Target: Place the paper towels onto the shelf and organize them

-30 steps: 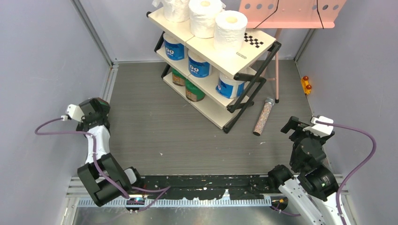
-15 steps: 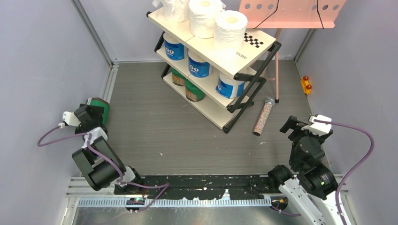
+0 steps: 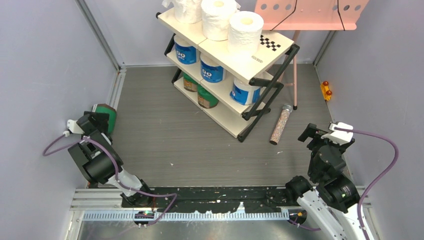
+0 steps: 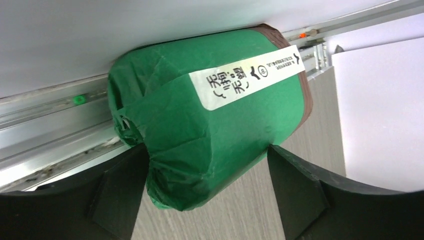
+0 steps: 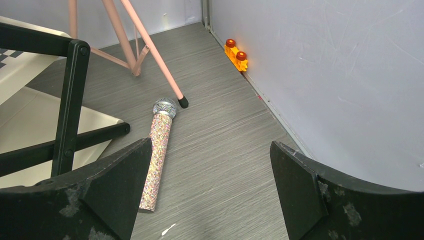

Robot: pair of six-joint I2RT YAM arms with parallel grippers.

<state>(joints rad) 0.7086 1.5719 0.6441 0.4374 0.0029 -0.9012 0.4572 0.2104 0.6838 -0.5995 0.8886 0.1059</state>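
The shelf (image 3: 220, 51) stands at the back with three white paper towels (image 3: 245, 30) on the top tier, three blue ones (image 3: 212, 70) on the middle tier and two green ones (image 3: 206, 97) on the bottom. A third green roll (image 3: 106, 113) lies on its side on the floor against the left wall; it fills the left wrist view (image 4: 210, 110). My left gripper (image 3: 94, 123) is open, its fingers either side of this roll's near end (image 4: 207, 195). My right gripper (image 3: 314, 134) is open and empty over the floor at the right (image 5: 210, 190).
A pink music stand (image 3: 310, 12) rises behind the shelf, its legs (image 5: 145, 45) on the floor. A speckled tube (image 3: 280, 124) lies beside the shelf's right foot (image 5: 156, 150). An orange toy (image 3: 326, 90) sits by the right wall (image 5: 235, 52). Walls enclose three sides.
My left arm has come lower and turned. Its gripper slid off the top of the green roll and now faces the roll's near end. The right arm has not moved.
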